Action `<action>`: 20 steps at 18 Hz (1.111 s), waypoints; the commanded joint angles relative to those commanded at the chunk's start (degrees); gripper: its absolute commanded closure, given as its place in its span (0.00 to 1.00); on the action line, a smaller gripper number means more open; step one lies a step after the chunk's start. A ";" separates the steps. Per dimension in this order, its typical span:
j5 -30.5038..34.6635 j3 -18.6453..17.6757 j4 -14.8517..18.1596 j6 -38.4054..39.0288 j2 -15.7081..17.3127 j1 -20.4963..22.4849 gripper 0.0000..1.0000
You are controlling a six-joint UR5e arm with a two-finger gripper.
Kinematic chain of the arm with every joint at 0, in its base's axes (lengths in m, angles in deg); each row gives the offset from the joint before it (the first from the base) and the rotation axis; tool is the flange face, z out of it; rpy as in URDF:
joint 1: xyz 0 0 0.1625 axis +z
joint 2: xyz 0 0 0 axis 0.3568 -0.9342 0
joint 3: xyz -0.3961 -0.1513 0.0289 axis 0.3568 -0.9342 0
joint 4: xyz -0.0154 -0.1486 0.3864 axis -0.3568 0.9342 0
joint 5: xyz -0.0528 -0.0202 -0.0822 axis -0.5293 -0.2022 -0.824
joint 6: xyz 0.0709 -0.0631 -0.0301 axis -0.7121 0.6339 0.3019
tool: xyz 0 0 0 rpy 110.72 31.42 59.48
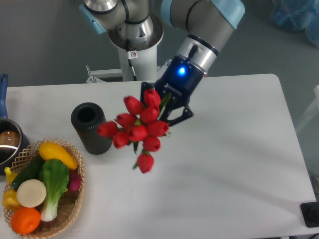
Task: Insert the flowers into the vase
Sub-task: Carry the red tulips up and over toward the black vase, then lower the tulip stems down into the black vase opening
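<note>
The flowers (135,129), a bunch of red tulip buds, hang in the air over the table with their heads toward the camera. My gripper (167,103) is shut on their green stems just behind the buds. The vase (90,127), a matte black ribbed cylinder, stands upright on the table to the left, its round mouth showing. The leftmost bud is just right of the vase's upper side. Most of the stems are hidden behind the buds and the gripper.
A wicker basket (70,219) of toy vegetables sits at the front left corner. A metal pot (9,144) with a blue handle stands at the left edge. The robot's white base (134,59) rises behind the table's back edge.
</note>
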 joint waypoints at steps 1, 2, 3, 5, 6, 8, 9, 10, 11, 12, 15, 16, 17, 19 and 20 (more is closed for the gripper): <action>-1.94 -0.97 -0.09 -0.09 0.44 0.00 1.00; -3.70 -1.85 -0.09 -0.09 0.79 0.00 1.00; -5.72 -2.38 -0.09 -0.09 1.06 -0.09 1.00; -10.46 -2.91 0.00 0.00 1.93 -0.09 0.99; -12.49 -3.87 0.09 0.09 2.72 -0.09 0.99; -13.73 -5.71 0.00 0.00 4.31 -0.26 0.99; -14.52 -7.03 0.00 -0.09 5.18 -0.26 0.98; -15.22 -8.43 0.00 -0.26 6.50 -0.35 0.98; -15.93 -9.93 0.00 -0.26 7.73 -0.26 0.98; -16.20 -11.94 0.00 -0.26 9.13 -0.09 0.98; -17.51 -14.86 0.00 -0.70 10.55 -0.09 0.97; -18.04 -15.12 0.00 -0.96 10.55 -0.09 0.97; -18.22 -15.21 0.00 -0.97 10.64 -0.26 0.96; -18.22 -15.30 0.00 -1.05 10.73 -0.52 0.96; -18.39 -15.30 0.00 -1.05 10.73 -0.61 0.96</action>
